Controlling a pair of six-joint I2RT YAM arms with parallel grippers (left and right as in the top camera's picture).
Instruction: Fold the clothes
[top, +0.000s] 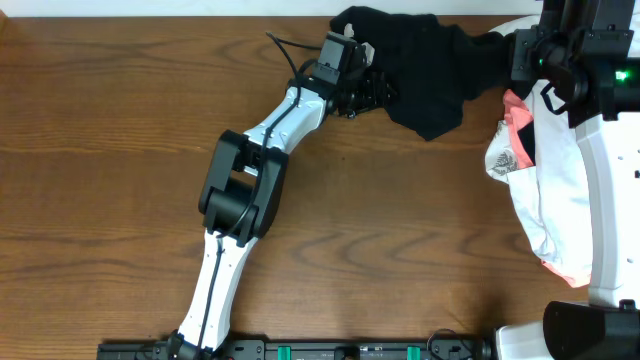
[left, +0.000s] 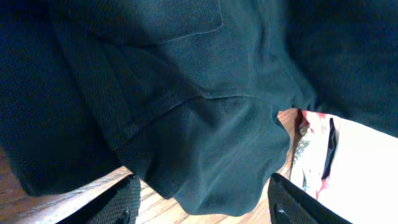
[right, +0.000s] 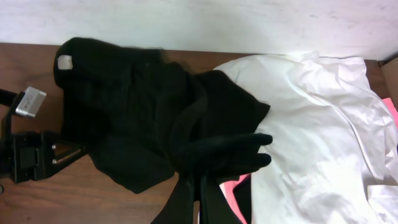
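1. Black soft-fabric garment (top: 420, 70), crumpled into a wide bundle, is lying at the far edge of the brown wooden table (top: 120, 150). Its long axis is running left to right between the two arms.
2. The left gripper (left: 204, 183) is hovering at the bundle's left, near side with its jaws spread wide, gripping nothing. The garment is lying directly ahead of it, and a rounded lobe of fabric is hanging between the fingertips, just above bare wood.
3. The right gripper (right: 198, 196) is sitting closed at the garment's right end. The cloth is running straight into its fingers, so it is most likely pinching the fabric there.
4. Both arms are reaching the bundle, but only the left one is free. In my judgement the coming move is turning on that lobe: the left jaws are already straddling it and need only close to take a second hold for spreading the cloth along its long axis.
5. Counting what is showing: one black garment, one large white garment (top: 540, 200) touching its right end, one coral-pink garment (top: 516, 112) peeking from beneath the white one, and two grippers.
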